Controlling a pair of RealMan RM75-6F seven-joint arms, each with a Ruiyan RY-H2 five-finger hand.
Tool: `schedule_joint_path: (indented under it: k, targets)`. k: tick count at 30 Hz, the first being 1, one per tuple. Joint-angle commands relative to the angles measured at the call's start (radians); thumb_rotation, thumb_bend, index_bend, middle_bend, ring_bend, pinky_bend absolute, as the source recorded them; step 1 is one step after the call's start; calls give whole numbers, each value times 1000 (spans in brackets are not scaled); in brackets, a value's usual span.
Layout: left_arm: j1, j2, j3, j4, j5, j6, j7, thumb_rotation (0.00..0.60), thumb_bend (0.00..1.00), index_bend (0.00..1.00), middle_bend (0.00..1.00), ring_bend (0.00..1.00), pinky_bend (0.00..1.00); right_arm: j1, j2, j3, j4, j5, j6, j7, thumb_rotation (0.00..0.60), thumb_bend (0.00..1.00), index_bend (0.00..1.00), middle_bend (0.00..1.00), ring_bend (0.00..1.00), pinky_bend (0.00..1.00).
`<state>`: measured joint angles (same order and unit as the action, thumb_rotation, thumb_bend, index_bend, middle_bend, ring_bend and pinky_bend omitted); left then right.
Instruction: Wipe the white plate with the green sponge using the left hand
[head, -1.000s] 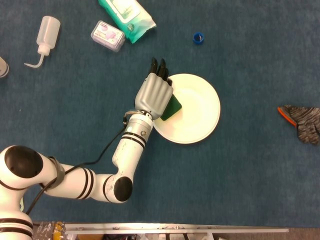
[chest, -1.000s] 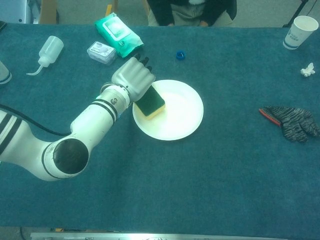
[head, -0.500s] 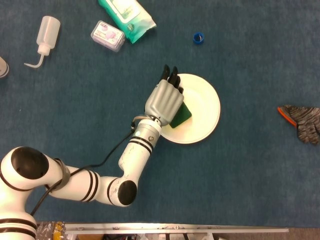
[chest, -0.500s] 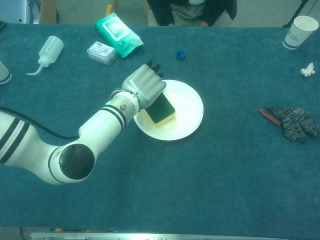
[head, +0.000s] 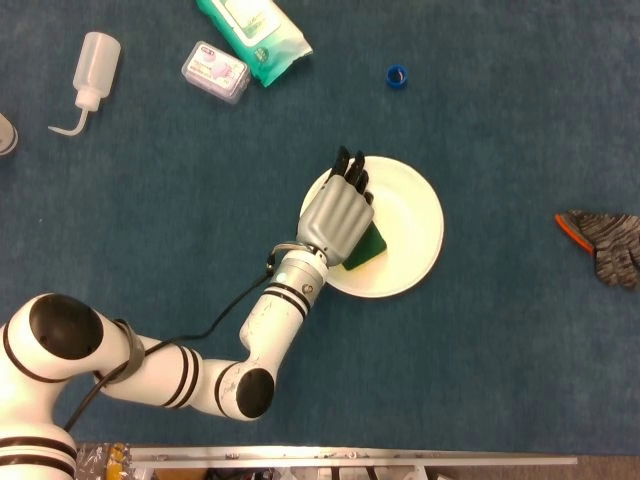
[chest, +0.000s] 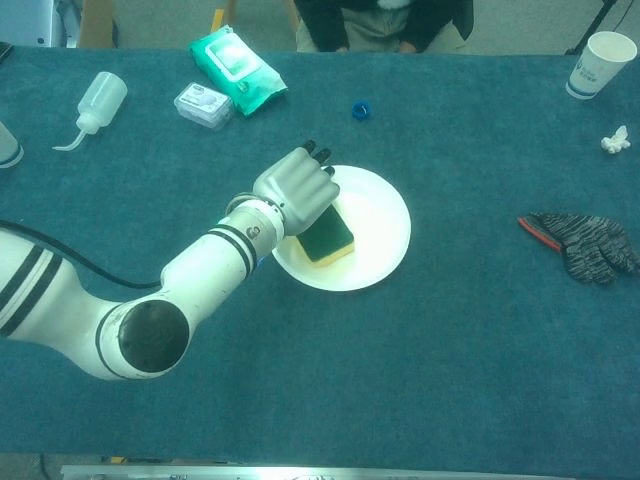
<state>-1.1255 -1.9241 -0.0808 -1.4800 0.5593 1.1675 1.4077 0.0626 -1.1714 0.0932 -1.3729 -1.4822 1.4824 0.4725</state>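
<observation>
Pressing down on the white plate (head: 408, 226), the green sponge (chest: 328, 236) is held under the left hand (head: 340, 213), whose fingers are curled over its top. The sponge lies on the plate's left part, yellow side down in the chest view. The plate rests on the blue worktop (chest: 450, 340). A grey glove (chest: 583, 245) lies well apart.

Left arm (head: 190, 375): glossy white tubular segments with black joint caps and black band rings; a black cable runs alongside it; left hand (head: 338, 214): silver-grey shell, black fingertips (head: 352, 166).
</observation>
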Motion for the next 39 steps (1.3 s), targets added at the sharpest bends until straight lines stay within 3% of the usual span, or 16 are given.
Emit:
schedule_joint_path:
  k: [1, 10, 22, 32, 39]
  targets:
    - [-1, 10, 5, -12, -14, 2, 14, 600, 328, 570, 164, 6, 73, 0, 0, 0, 1, 0, 0, 1, 600, 388, 389, 394, 243, 450]
    - [-5, 63, 27, -88, -66, 31, 68, 600, 328, 570, 163, 6, 73, -1, -1, 1, 0, -3, 4, 1, 600, 388, 389, 394, 243, 450]
    - [-12, 97, 5, -154, -17, 73, 28, 600, 328, 570, 163, 6, 73, -3, 2, 0, -12, -9, 12, -7, 600, 388, 389, 394, 243, 450]
    - [14, 56, 32, -37, 162, 23, -135, 600, 328, 572, 165, 6, 73, -6, 6, 1, -13, -3, 13, -9, 600, 388, 389, 394, 243, 450]
    - [45, 39, 21, 35, 281, 7, -277, 600, 328, 572, 171, 6, 73, -1, -1, 1, -10, -4, 4, -11, 600, 388, 389, 394, 243, 450]
